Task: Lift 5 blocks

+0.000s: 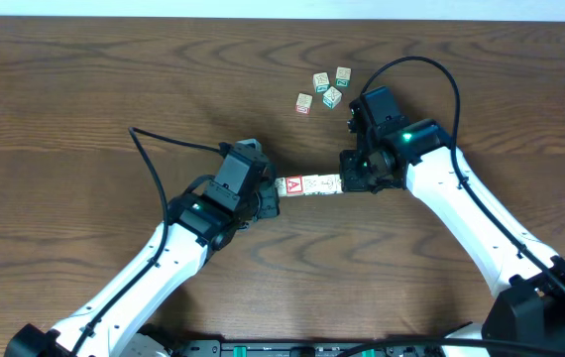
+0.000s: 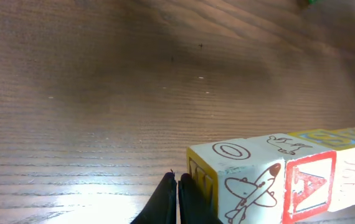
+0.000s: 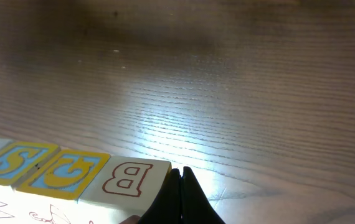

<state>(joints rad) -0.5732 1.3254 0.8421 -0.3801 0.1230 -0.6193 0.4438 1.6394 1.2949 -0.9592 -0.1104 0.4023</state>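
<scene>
Several blocks (image 1: 309, 185) stand end to end in a short row between my two grippers. The left gripper (image 1: 275, 190) is shut, and its closed tips (image 2: 177, 186) press the yellow end face of the airplane block (image 2: 246, 186). A red "A" block (image 2: 308, 183) comes after it in the row. At the other end the right gripper (image 1: 345, 180) is also shut, its tips (image 3: 182, 180) against the "B" block (image 3: 127, 177). The row is held clear of the table.
Several loose alphabet blocks (image 1: 323, 89) lie scattered at the back, just beyond the right arm (image 1: 461, 198). Black cables arc over both arms. The wooden table (image 1: 84, 89) spreads wide to the left and right.
</scene>
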